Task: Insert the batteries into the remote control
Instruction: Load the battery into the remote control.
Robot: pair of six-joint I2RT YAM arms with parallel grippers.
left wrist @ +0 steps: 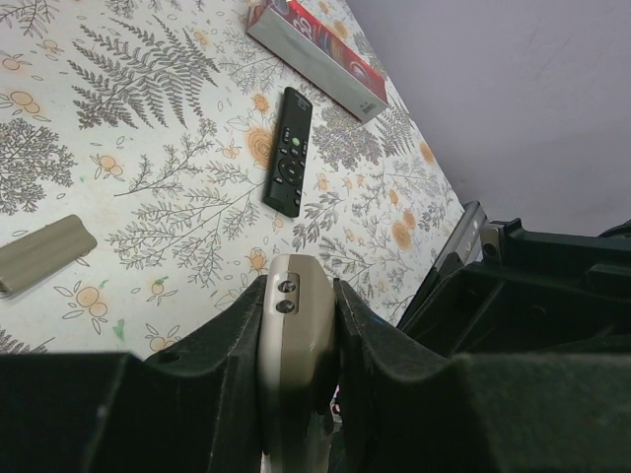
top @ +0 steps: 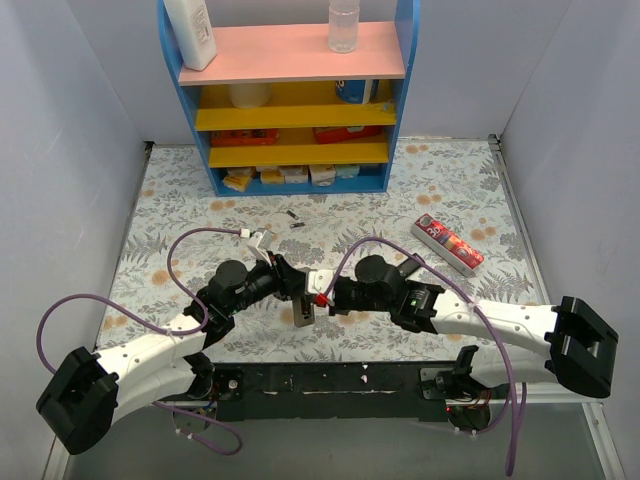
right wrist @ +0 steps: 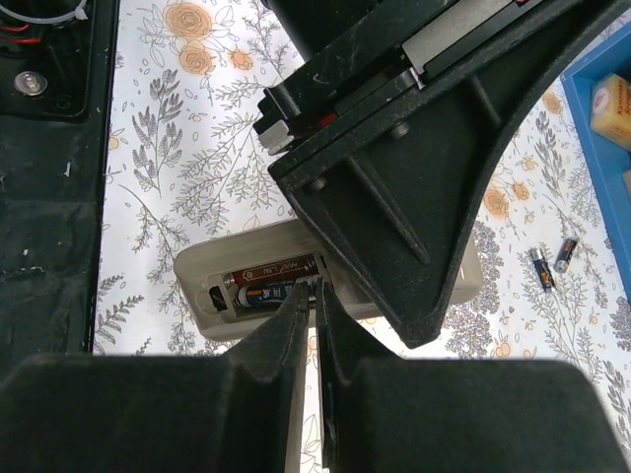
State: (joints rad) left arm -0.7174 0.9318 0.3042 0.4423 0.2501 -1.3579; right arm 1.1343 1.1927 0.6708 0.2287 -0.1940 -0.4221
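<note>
My left gripper (left wrist: 296, 291) pinches the remote control (left wrist: 294, 340) by its front and back faces. My right gripper (right wrist: 315, 296), jaws pressed nearly together, meets its open compartment, where batteries (right wrist: 258, 294) lie. Two spare batteries (right wrist: 538, 268) rest on the table (right wrist: 187, 187).

Lab robot cell; grey walls (top: 60, 120), shelf (top: 407, 60)

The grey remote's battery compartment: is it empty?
No, the right wrist view shows a battery seated in the remote control's open back.
</note>
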